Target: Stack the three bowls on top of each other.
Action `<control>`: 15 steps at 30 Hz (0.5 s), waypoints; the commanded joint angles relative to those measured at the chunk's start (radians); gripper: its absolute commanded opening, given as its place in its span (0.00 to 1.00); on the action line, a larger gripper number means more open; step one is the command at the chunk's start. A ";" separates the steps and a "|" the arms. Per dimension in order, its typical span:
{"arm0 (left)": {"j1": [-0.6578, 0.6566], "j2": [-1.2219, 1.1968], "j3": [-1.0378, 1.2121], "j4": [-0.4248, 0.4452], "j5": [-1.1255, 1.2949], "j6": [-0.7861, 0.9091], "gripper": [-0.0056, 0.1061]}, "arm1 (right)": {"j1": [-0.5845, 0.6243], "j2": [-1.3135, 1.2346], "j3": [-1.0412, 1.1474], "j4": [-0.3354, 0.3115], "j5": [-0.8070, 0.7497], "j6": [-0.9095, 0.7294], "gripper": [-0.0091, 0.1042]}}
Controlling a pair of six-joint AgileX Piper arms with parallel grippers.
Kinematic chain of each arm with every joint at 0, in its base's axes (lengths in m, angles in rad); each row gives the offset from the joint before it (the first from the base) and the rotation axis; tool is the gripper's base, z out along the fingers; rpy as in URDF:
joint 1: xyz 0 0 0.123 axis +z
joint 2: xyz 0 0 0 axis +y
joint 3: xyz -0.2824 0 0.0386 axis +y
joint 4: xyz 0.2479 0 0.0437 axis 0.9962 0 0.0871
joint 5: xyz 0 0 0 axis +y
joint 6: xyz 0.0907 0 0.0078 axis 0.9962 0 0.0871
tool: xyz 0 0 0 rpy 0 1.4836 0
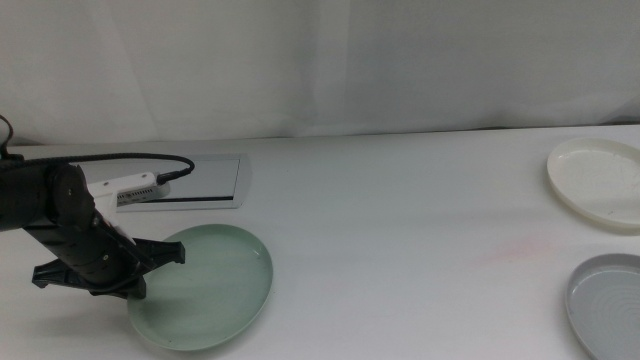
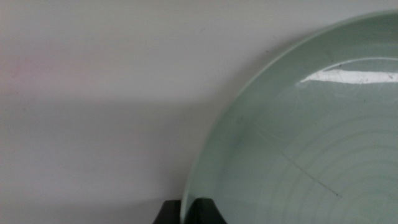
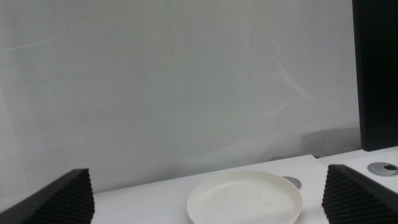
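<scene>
The pale mint green bowl [image 1: 215,285] sits at the table's front left. My left gripper [image 1: 138,282] is at its left rim, and in the left wrist view the rim of the bowl [image 2: 298,143] runs between the two jaws of this gripper [image 2: 186,213], which are shut on it. The cream white bowl [image 1: 600,180] lies at the far right, and the grey bowl [image 1: 612,305] lies in front of it at the right edge. My right gripper [image 3: 206,190] is open and empty, out of the middle view, facing the cream bowl [image 3: 245,200].
A flat rectangular panel [image 1: 190,180] lies behind the left arm, with a black cable [image 1: 150,160] above it. A white curtain closes off the back. A dark upright panel [image 3: 376,74] and a small grey disc [image 3: 382,167] show in the right wrist view.
</scene>
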 commanded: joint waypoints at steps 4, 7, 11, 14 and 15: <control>0.001 0.018 0.007 0.006 0.033 0.047 0.03 | -0.009 -0.003 0.036 -0.002 -0.009 -0.005 0.99; -0.047 -0.044 -0.017 -0.055 0.061 0.093 0.03 | -0.009 -0.003 0.036 -0.002 -0.009 -0.005 0.99; -0.161 -0.128 -0.048 -0.083 0.056 0.083 0.02 | -0.009 -0.003 0.036 -0.002 -0.009 -0.005 0.99; -0.272 -0.160 -0.075 -0.085 0.056 0.046 0.02 | -0.009 -0.003 0.036 -0.002 -0.009 -0.005 0.99; -0.301 -0.162 -0.080 -0.085 0.052 0.034 0.02 | -0.009 -0.003 0.036 -0.002 -0.009 -0.005 0.99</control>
